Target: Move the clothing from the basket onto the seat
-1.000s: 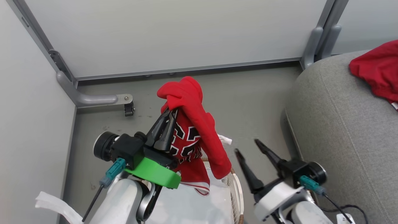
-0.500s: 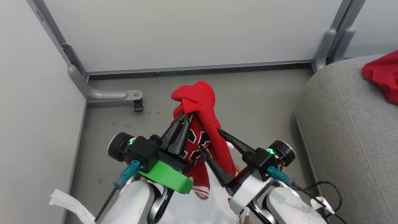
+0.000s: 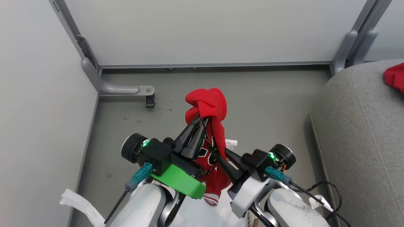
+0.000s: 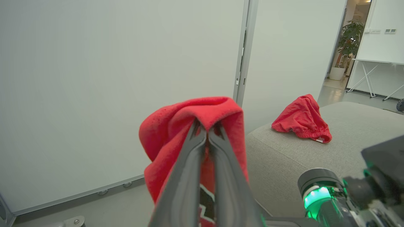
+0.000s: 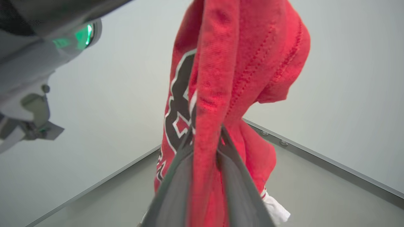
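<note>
My left tool (image 3: 202, 119) is clamped tight on a bunched top fold of the jersey (image 3: 210, 101). The jersey hangs in the air at the middle of the head view, over the floor. My right tool (image 3: 214, 150) is nipped onto a hanging fold lower down, at about 5 o'clock from the left grip. My right wrist view shows red cloth pinched between its fingers.

I judge the jersey light and quite limp: a soft mesh knit that drapes, swings and will not break. A thin single layer could slide out, so thick gathered folds like these two are the places to hold. Two holds set apart should keep the tail from dragging.

The seat (image 3: 356, 132) lies at 3 o'clock, with the second garment (image 3: 396, 80) on it at 2 o'clock.
</note>
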Tool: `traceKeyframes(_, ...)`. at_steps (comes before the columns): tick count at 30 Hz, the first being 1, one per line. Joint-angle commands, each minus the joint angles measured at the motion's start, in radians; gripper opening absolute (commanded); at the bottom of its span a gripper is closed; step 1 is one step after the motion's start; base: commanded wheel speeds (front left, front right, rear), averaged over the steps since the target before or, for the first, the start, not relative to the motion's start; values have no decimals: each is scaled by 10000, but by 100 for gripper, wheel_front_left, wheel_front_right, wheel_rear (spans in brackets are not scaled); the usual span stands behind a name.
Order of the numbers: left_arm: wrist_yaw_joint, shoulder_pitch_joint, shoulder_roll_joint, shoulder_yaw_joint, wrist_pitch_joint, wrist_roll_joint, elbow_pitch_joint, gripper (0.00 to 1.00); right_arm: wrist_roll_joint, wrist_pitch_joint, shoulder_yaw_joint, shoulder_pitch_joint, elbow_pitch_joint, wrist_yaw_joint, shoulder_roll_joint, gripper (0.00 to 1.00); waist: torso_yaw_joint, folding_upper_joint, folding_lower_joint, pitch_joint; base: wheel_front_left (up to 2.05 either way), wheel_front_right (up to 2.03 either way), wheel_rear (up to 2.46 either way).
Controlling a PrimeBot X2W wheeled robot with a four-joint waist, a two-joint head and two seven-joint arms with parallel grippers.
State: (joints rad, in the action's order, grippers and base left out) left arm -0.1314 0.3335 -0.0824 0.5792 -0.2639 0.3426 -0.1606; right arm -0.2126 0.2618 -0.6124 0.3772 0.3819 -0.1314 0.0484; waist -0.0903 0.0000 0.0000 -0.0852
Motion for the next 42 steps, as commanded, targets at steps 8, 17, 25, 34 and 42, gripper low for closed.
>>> traceKeyframes(8,15,-276,7,-428,-3,-168,-36,100,-352,47,483,-314,-305,14,45,0,573,0,0,-66,0,0,0)
traceKeyframes(17,15,-618,-121,-711,-4,-377,-221,100,-253,47,1101,-823,-580,14,37,0,2350,0,0,-229,0,0,0)
traceKeyframes(25,16,-625,-238,-769,-4,-538,-276,100,-126,47,1661,-1219,-933,14,34,0,4149,0,0,-515,0,0,0)
traceKeyframes(34,15,-489,-411,-736,-4,-586,-373,100,-244,47,2372,-1602,-1337,14,34,0,5520,0,0,-780,0,0,0)
traceKeyframes(42,15,-619,-492,-776,-4,-750,-433,100,26,47,3066,-1627,-1591,14,31,0,6114,0,0,-1014,0,0,0)
